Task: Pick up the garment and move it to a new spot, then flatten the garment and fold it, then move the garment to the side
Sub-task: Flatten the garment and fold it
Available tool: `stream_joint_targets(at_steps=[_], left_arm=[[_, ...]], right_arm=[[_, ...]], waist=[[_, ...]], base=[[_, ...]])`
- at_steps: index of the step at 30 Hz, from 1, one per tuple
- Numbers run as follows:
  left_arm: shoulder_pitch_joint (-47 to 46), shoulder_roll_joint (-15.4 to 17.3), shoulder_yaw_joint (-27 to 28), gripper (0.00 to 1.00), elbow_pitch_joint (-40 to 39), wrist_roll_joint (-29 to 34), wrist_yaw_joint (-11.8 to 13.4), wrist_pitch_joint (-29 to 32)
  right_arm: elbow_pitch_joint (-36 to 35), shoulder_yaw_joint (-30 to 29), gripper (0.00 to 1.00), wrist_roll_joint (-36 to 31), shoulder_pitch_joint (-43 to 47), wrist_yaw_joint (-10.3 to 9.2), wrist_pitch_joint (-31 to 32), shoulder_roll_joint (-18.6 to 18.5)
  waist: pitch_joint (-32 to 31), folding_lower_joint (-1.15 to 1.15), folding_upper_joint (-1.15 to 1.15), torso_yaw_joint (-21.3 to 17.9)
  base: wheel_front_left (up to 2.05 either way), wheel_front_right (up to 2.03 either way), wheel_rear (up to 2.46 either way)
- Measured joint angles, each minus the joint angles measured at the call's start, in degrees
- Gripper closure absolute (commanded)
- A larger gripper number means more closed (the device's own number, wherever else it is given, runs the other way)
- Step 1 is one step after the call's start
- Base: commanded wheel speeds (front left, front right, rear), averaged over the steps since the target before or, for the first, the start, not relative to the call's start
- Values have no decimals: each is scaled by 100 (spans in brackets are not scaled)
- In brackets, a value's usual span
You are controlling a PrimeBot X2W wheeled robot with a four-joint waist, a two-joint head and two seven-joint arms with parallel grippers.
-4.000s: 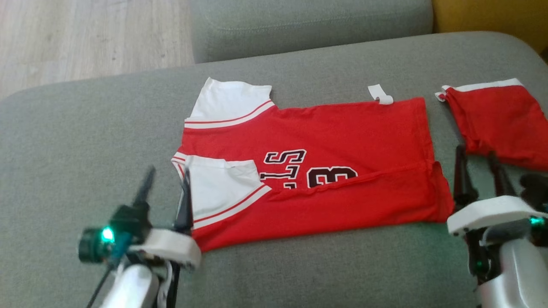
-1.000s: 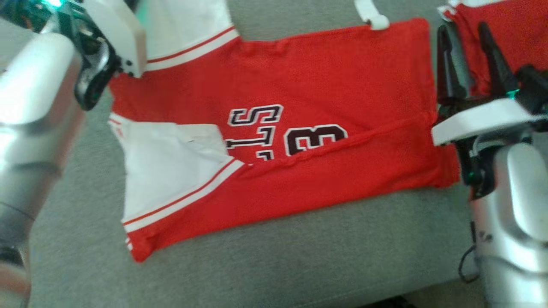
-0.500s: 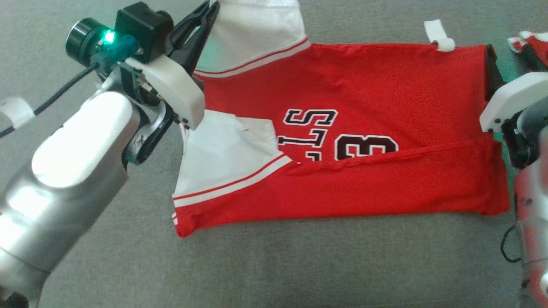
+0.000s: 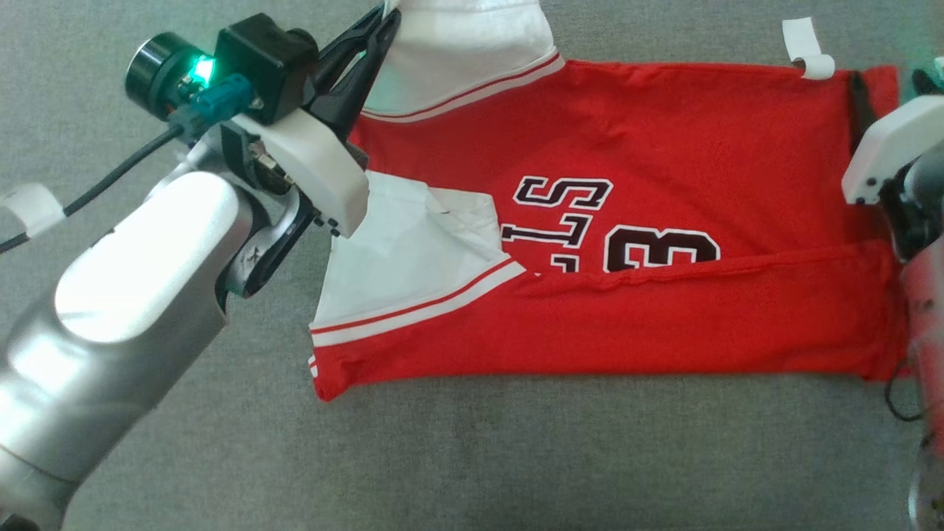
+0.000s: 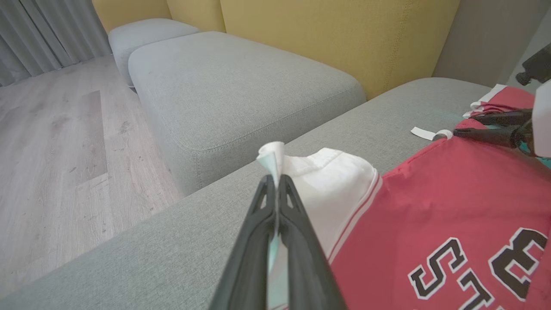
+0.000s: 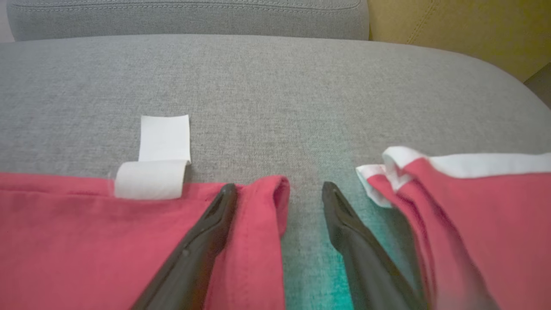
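The garment [image 4: 649, 155] is a red jersey with white sleeves and dark lettering, lying flat on the grey cushion [image 4: 516, 457] with its near long edge folded over. My left gripper [image 4: 383, 21] is shut on the edge of the far white sleeve [image 5: 335, 185]; in the left wrist view the white cloth sticks up between the closed fingertips [image 5: 275, 185]. My right gripper [image 6: 280, 193] is open at the garment's far hem corner [image 6: 262, 202]. One finger [image 6: 219, 211] rests on the red cloth and the other finger [image 6: 340, 215] on bare cushion.
A second red piece with white trim [image 6: 473, 215] lies just right of my right gripper. A white label [image 4: 807, 48] curls off the garment's far edge. Beyond the cushion are a lower grey footstool [image 5: 224, 86], a yellow backrest [image 5: 344, 34] and wooden floor [image 5: 51, 142].
Since four seconds ago my left gripper went from the near sleeve to the far sleeve and shut on it. My right gripper reached the far hem corner. The head camera dipped and shifted.
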Motion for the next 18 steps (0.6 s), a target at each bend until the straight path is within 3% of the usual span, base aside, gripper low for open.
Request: stream_joint_targets(at_steps=[3,4,5,6,11,18], left_arm=[[-5,0,-2,100,-14,0,0,0],[-7,0,-2,100,-13,0,0,3],[-9,0,-3,100,-11,0,0,23],[-12,0,-3,100,-5,0,2,24],[-24,10,18,100,77,0,103,24],[-74,75,211,100,526,0,201,-244]], right_arm=[[207,67,0,-53,-168,0,-25,-67],[275,101,25,-53,-219,0,-24,-78],[353,141,89,-49,-278,0,-13,-86],[421,205,100,-35,-333,0,-5,-94],[595,401,100,126,-487,0,-58,-96],[570,747,100,782,-626,0,-681,-85]], waist=[[54,0,0,14],[67,0,0,16],[74,0,0,17],[76,0,0,17],[62,0,0,-15],[-27,0,0,-167]], base=[[0,0,0],[0,0,0],[0,0,0],[0,0,0],[0,0,0],[0,0,0]])
